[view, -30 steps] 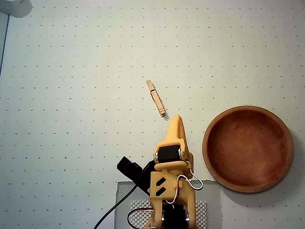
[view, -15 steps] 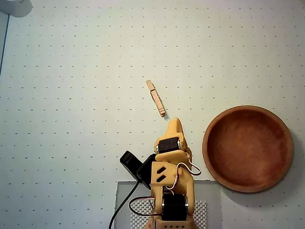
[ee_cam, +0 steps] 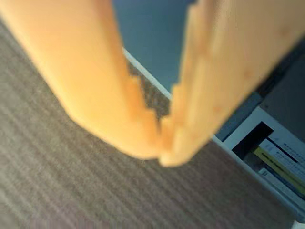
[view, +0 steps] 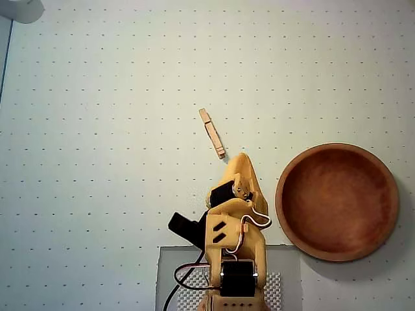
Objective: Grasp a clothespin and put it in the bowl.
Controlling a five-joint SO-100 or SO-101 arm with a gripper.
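From above we see the clothespin [view: 212, 133] lying flat on the dotted white mat [view: 97, 129], free of everything else. It is a slim, pale tan wooden pin, its two thin slats pressed side by side, and it lies on a slant, one end up and to the left, the other down and to the right. It is far shorter than the bowl is wide.

The bowl [view: 337, 202] sits at the right of the overhead view, well apart from the pin. It is round, shallow, of reddish-brown wood with a thick smooth rim, and we see nothing inside it.

The orange gripper [view: 241, 159] points up the picture from the arm's base at the bottom edge, its tip just below and to the right of the pin's lower end, near but not touching. In the wrist view the two orange fingers [ee_cam: 95, 86] fill the frame, blurred, and their tips meet at the gripper's [ee_cam: 161, 143] end with nothing between them: the jaws are closed and empty. Behind them we make out a grey-brown striped surface [ee_cam: 57, 191].
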